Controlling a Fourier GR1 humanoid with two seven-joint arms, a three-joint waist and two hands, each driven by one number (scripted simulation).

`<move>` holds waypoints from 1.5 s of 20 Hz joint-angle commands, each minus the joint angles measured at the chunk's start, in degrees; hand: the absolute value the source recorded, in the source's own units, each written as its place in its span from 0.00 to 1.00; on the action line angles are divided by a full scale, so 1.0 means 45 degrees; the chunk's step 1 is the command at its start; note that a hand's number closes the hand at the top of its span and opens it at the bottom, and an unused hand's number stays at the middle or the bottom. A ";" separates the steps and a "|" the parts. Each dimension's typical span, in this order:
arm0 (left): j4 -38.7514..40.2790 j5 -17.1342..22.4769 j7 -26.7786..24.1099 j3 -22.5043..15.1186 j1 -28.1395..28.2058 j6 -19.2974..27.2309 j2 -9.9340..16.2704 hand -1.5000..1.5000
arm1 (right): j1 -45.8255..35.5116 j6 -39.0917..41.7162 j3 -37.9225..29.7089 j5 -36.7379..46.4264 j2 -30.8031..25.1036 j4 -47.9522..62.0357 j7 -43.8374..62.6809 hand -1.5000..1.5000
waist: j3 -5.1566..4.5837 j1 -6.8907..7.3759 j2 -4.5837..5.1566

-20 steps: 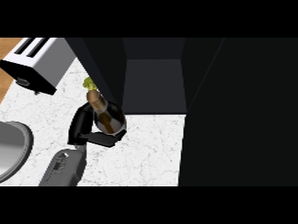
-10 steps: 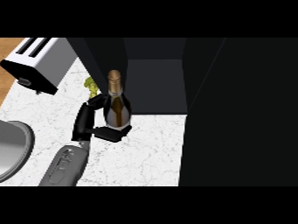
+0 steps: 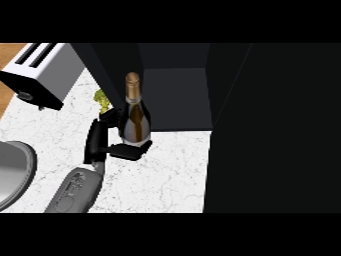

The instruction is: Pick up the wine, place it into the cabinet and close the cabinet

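Gripping the wine bottle [image 3: 134, 116] near its base, left hand [image 3: 112, 142] curled round the dark glass, bottle upright with gold-foiled neck rising above the fingers. Just ahead and to the right, open cabinet [image 3: 174, 97], dark interior, contents not discernible. Beyond, to the left, toaster [image 3: 38, 74] on white marble counter [image 3: 165, 175]; nearer, left, grey round-rimmed metal object.

The wine bottle [image 3: 134, 116] stands upright in the left hand [image 3: 112, 142], just before the open cabinet [image 3: 174, 95]. Beyond the hand, to its left, a toaster [image 3: 41, 74] sits on the counter [image 3: 158, 175]. Just behind the hand lies a small leafy thing [image 3: 99, 99] (partly hidden). A round-rimmed metal object stands to the hand's left.
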 commanded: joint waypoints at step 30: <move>0.1865 -0.1841 0.2470 -0.1069 -0.2295 0.3507 -0.0900 1.00 | -0.0073 0.0864 0.0510 -0.1058 0.0086 -0.0047 -0.0160 0.00 | -0.0080 -0.1413 0.0431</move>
